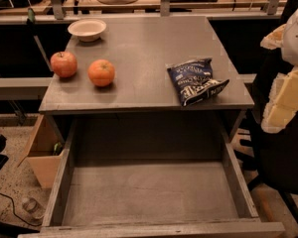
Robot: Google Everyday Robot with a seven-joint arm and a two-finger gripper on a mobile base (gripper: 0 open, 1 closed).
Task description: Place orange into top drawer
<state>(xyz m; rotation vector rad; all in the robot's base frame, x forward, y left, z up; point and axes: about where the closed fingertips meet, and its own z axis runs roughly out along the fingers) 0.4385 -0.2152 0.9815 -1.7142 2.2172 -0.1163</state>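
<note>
The orange [101, 73] sits on the left part of the grey tabletop [149, 38], just right of a redder apple [63, 64]. The top drawer [149, 195] is pulled fully open below the table's front edge, with nothing inside it and its flat grey bottom showing. My gripper [286, 99] shows as pale cream parts at the right edge of the view, beside the table's right side. It is far from the orange and holds nothing that I can see.
A white bowl [87, 29] stands at the table's back left. A dark blue chip bag [196, 81] lies at the front right. A wooden box [42, 152] sits on the floor left of the drawer. Shelving runs behind the table.
</note>
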